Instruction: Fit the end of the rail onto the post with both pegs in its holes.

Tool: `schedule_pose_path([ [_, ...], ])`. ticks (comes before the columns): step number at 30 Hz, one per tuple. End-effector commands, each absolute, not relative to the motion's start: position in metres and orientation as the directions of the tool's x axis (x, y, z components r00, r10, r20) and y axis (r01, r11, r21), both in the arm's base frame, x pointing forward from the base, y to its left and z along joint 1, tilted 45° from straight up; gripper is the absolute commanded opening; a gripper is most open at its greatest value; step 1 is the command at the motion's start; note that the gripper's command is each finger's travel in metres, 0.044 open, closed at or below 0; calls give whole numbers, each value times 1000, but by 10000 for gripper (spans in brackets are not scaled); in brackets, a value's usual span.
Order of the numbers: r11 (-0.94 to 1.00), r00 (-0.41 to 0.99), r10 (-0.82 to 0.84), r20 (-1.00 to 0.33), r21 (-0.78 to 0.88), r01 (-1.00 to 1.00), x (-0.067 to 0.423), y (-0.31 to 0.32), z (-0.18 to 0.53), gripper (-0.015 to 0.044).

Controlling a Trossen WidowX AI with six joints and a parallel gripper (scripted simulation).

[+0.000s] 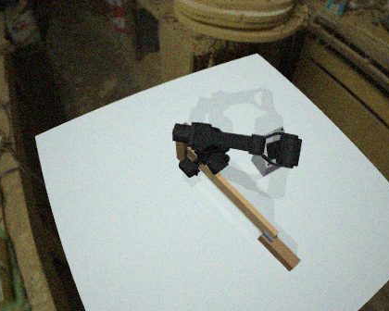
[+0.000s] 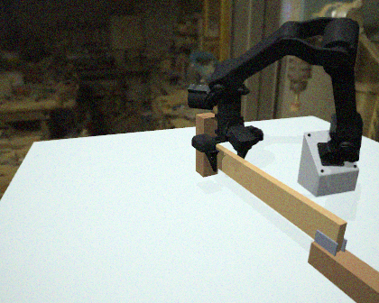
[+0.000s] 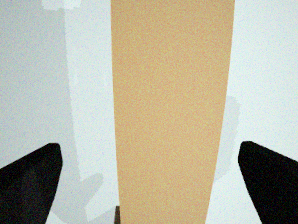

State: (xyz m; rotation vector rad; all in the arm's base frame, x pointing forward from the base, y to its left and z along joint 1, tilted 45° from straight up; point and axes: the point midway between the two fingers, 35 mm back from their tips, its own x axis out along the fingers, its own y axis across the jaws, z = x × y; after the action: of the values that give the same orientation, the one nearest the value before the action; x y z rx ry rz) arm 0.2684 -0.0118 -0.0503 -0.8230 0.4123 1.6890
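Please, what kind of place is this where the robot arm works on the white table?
Probably a woodworking shop. Behind the white table lie dim, cluttered benches, stacked round wooden pieces and wooden shelving. On it, the open gripper straddles a wooden rail beside a post.

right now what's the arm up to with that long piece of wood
The arm is joining a long wooden rail to a short post. The rail's near end sits raised against the post, its far end in the bracket on the footboard block, and it looks about level. The gripper straddles the rail by the post, jaws spread with gaps either side, so it has let go.
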Motion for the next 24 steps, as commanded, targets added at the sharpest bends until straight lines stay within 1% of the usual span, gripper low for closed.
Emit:
schedule_pose_path([
  [1,-284,-98,701,-707,-149,-947,269,-12,-50,440],
  [5,-283,-98,700,-707,-150,-947,268,-12,-48,440],
  [10,-278,-87,697,-711,-157,-948,261,-13,-8,440],
  [24,-278,-87,697,-711,-157,-948,261,-13,-8,440],
])
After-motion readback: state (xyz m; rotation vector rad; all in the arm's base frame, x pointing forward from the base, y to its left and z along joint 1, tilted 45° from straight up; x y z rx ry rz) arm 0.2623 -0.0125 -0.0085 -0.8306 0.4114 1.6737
